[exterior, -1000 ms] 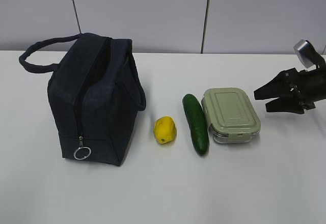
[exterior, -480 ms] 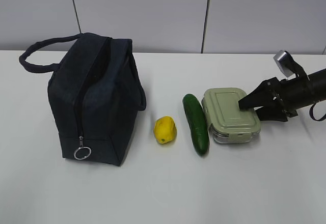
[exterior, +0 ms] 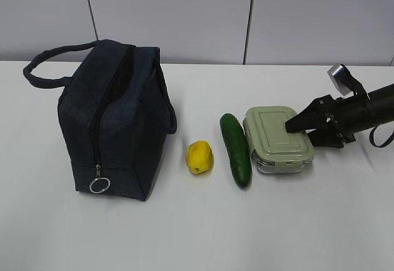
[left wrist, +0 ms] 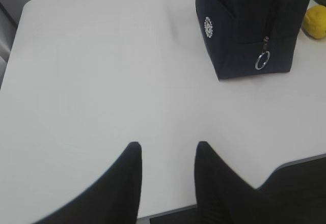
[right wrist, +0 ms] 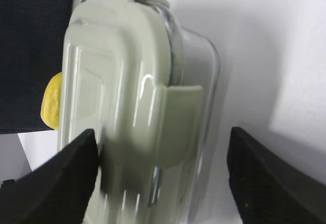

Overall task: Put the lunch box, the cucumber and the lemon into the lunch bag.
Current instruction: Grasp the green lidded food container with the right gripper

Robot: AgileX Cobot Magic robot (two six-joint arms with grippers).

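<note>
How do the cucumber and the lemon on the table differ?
The cucumber is dark green, long and slim; the lemon is bright yellow, short and rounded, and clearly the smaller. The cucumber lies right beside the lunch box, while the lemon sits apart, between the cucumber and the lunch bag. Both rest on the white table, outside the bag, and no claw touches either.

The exterior view looks down at a slant across the tabletop [exterior: 197, 234] toward the far wall, taking in the lunch bag [exterior: 114, 120] at left and the lunch box [exterior: 277, 138] at right. The left wrist view looks down from the tabletop's near left, sharing the lunch bag [left wrist: 254, 25] and lemon [left wrist: 316, 21]. The right wrist view sits very near the lunch box [right wrist: 127, 107], facing left, sharing it and the lemon [right wrist: 52, 104].
</note>
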